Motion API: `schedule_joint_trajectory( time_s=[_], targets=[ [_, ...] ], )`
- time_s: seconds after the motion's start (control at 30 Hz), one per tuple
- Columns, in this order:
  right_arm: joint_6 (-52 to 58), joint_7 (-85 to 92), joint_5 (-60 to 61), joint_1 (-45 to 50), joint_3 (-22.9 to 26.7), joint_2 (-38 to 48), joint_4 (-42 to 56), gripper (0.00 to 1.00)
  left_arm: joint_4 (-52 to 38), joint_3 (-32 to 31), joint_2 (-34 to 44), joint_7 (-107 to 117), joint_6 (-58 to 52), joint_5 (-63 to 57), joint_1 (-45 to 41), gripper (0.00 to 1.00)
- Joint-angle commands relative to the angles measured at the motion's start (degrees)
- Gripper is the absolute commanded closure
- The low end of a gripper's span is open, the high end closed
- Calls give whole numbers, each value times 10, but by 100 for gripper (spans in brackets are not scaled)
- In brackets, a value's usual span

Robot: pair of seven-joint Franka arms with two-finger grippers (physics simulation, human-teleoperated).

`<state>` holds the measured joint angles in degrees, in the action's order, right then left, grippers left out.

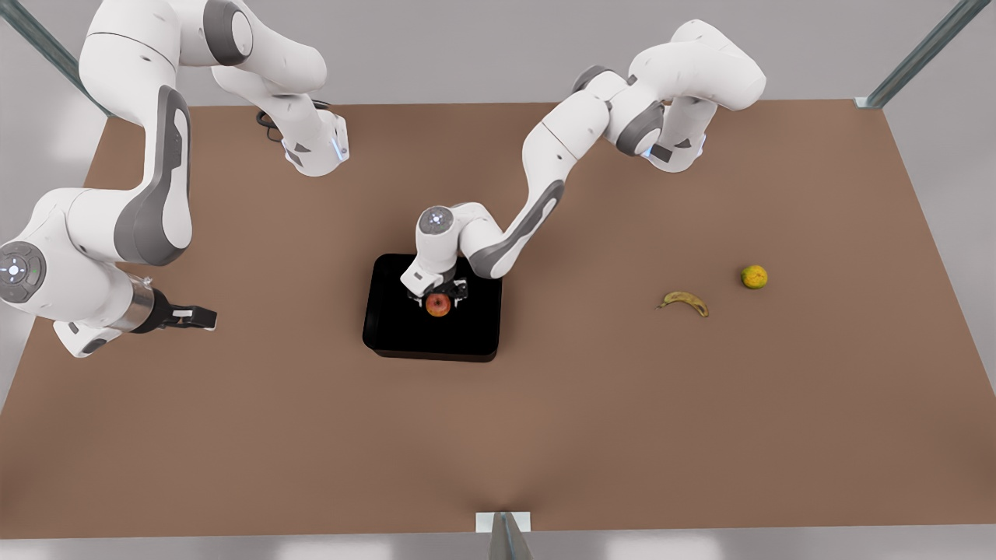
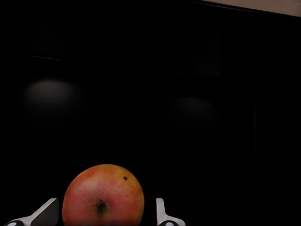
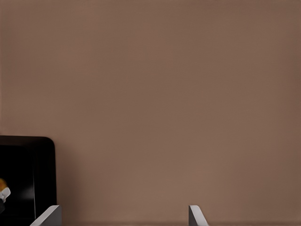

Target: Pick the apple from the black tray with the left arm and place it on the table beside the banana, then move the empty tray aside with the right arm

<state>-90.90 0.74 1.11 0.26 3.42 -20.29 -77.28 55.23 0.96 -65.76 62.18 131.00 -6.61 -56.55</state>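
Our left gripper [image 1: 440, 294] hangs low over the black tray [image 1: 397, 327] at the middle of the bench [image 1: 545, 435], its fingers spread to either side of the apple [image 1: 438, 305] without closing on it. In the left wrist view the fingertips [image 2: 47, 209] flank the apple [image 2: 103, 195] with slivers of dark tray floor showing on both sides, so we judge the fruit bracketed but not yet gripped; it sits on the tray floor, near the tray's middle.

The straddling stance makes sense to us: with the apple centered between the fingers, a plain squeeze should catch it across its widest part before the lift.

The banana [image 1: 685, 302] lies on the bare bench at the tray's 3 o'clock, well apart from it, with a yellow-green round fruit [image 1: 754, 276] farther out the same way. The open brown surface around the banana is where we expect the apple to go.

Our right gripper [image 1: 191, 317] waits at the tray's 9 o'clock, held above the bench with its fingers apart; the right wrist view shows a corner of the tray [image 3: 28, 174] close by. We read that post as deliberate, clear of the pick yet near the tray it must later move aside.
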Motion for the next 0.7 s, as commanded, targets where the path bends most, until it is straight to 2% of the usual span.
schedule_joint_trajectory(
  time_s=[0.0,0.03,0.07,0.1,0.2,0.3,0.37,0.43,0.5,0.6,0.67],
  targets=[
    [0,0,0,0,0,1,0,0,1,0,0,17,0,-1,0,0],
    [0,0,0,0,0,1,0,0,1,0,-1,17,0,-1,0,4],
    [0,0,0,0,0,1,0,0,1,0,-1,17,0,-1,0,19],
    [0,0,0,0,0,1,0,0,1,0,-1,17,0,-1,0,27],
    [0,1,0,0,0,1,0,0,1,0,0,16,-3,0,0,28],
    [0,1,0,0,0,1,0,0,-1,-4,14,-2,-63,7,7,28],
    [1,1,0,0,0,1,0,0,-1,-4,14,-2,-72,9,7,35],
    [0,1,0,0,0,1,0,0,-2,-10,33,-27,-112,28,19,35],
    [3,0,-2,9,-4,2,0,0,-3,-13,88,-115,-220,88,52,34],
    [81,-16,1,49,-12,40,0,0,-4,-13,165,-287,-410,159,140,34],
    [144,-120,7,47,-83,77,0,0,-4,-12,188,-407,-508,159,216,34]
  ],
)
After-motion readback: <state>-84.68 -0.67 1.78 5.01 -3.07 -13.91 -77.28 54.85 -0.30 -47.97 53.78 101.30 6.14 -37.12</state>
